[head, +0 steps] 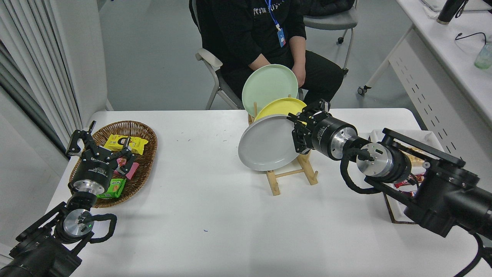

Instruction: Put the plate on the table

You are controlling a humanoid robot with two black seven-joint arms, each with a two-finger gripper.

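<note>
My right gripper [296,132] is shut on the right rim of the light-grey plate [265,143]. The plate hangs tilted above the front slot of the wooden rack [292,175], clear of the white table [215,200]. Its face points toward me and to the left. A yellow plate [277,107] and a pale green plate [269,85] stand upright in the rack behind it. My left gripper [100,143] is parked open at the lower left, over the wicker basket [142,134].
The basket holds several snack packets. A white tray [399,135] with snacks lies at the right, partly under my right arm. A person in black sits on a chair at the table's far side, behind the rack.
</note>
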